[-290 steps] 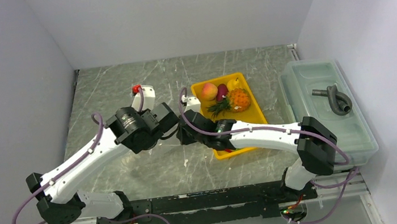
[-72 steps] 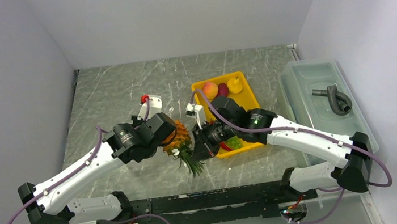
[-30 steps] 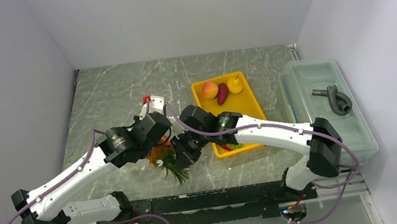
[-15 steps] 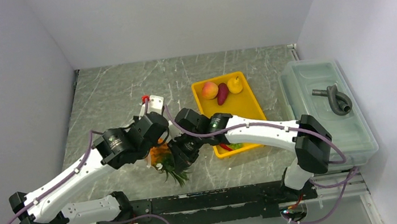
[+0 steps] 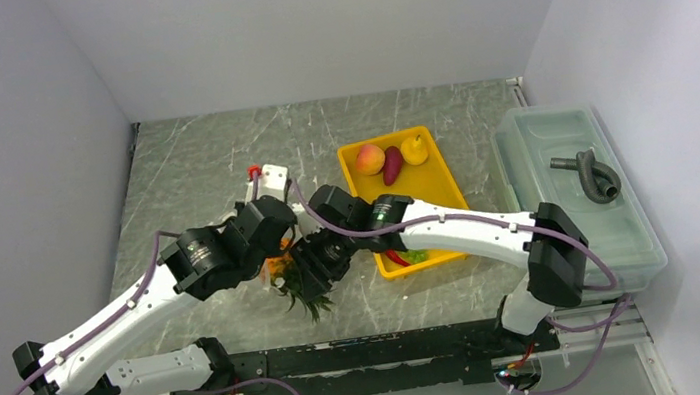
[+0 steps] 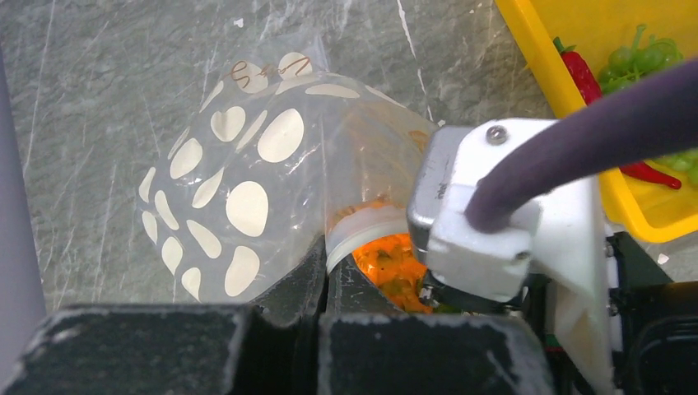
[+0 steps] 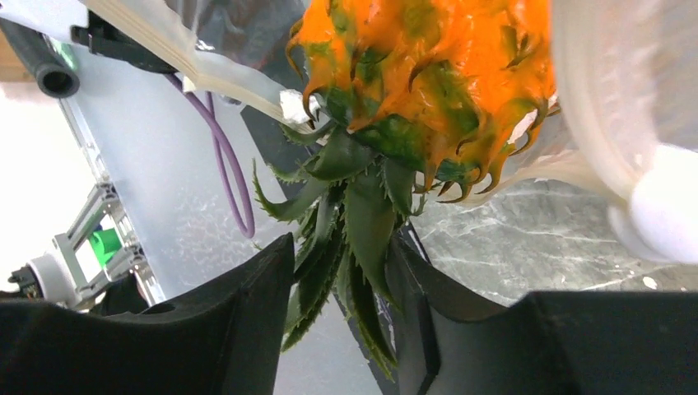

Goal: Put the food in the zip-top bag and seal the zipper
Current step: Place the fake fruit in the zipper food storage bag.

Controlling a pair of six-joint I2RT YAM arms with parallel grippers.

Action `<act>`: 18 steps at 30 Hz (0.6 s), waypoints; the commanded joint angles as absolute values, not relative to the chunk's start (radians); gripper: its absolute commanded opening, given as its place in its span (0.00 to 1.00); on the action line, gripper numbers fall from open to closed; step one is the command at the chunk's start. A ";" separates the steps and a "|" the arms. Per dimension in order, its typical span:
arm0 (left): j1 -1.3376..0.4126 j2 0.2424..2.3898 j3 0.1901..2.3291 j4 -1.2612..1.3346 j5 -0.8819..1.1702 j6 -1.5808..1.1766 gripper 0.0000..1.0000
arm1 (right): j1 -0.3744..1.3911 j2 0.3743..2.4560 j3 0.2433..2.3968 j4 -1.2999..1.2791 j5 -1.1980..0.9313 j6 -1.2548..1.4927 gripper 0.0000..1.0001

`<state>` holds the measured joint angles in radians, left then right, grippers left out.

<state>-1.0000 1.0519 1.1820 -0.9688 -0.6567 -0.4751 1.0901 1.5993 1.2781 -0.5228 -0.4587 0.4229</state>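
The clear polka-dot zip-top bag (image 6: pixel 247 181) lies on the table with its mouth lifted. My left gripper (image 6: pixel 325 263) is shut on the bag's pale zipper (image 6: pixel 362 224) rim. The orange pineapple (image 7: pixel 428 66) sits body-first in the mouth, its green leaves (image 7: pixel 354 214) sticking out between the parted fingers of my right gripper (image 7: pixel 342 247), which is open. From above, the pineapple (image 5: pixel 284 269) shows between both grippers. The peach (image 5: pixel 368 159), purple piece (image 5: pixel 391 165) and pear (image 5: pixel 413 149) lie at the yellow tray's far end. The chilli (image 6: pixel 588 78) and grapes (image 6: pixel 650 58) lie at its near end.
The yellow tray (image 5: pixel 430 188) stands right of the bag. A translucent lidded bin (image 5: pixel 578 200) with a grey hose (image 5: pixel 590 173) on it is at the far right. Grey walls close in the left, back and right.
My right gripper's jaws have parted from the pineapple's leaves. Over the last second both grippers and the pineapple shifted slightly left, and the fruit sits deeper in the bag's mouth.
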 commanded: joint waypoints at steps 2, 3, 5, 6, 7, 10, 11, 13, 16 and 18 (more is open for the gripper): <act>-1.013 1.057 1.177 -0.964 -0.610 -0.428 0.00 | 1.094 1.474 1.307 -0.451 -0.370 0.438 0.55; -1.013 1.057 1.178 -0.963 -0.608 -0.427 0.00 | 1.094 1.459 1.300 -0.446 -0.353 0.442 0.57; -1.012 1.057 1.176 -0.962 -0.607 -0.426 0.00 | 1.094 1.423 1.291 -0.439 -0.323 0.448 0.58; -1.012 1.057 1.175 -0.961 -0.607 -0.426 0.00 | 1.094 1.413 1.290 -0.441 -0.312 0.451 0.58; -1.012 1.056 1.175 -0.960 -0.607 -0.425 0.00 | 1.094 1.403 1.290 -0.443 -0.301 0.452 0.58; -1.012 1.055 1.173 -0.957 -0.604 -0.424 0.00 | 1.094 1.373 1.281 -0.441 -0.273 0.461 0.59; -1.011 1.055 1.173 -0.957 -0.603 -0.424 0.00 | 1.094 1.364 1.277 -0.442 -0.262 0.464 0.59; -1.012 1.055 1.173 -0.956 -0.604 -0.423 0.00 | 1.094 1.340 1.270 -0.449 -0.235 0.467 0.60; -1.012 1.054 1.172 -0.956 -0.604 -0.423 0.00 | 1.094 1.306 1.251 -0.469 -0.167 0.480 0.61; -1.012 1.052 1.171 -0.953 -0.604 -0.422 0.00 | 1.094 1.277 1.228 -0.479 -0.115 0.496 0.61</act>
<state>-1.0077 1.0580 1.1656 -0.9695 -0.6029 -0.4324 1.0901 1.3415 1.2594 -0.4854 -0.2386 0.4652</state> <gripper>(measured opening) 0.012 0.601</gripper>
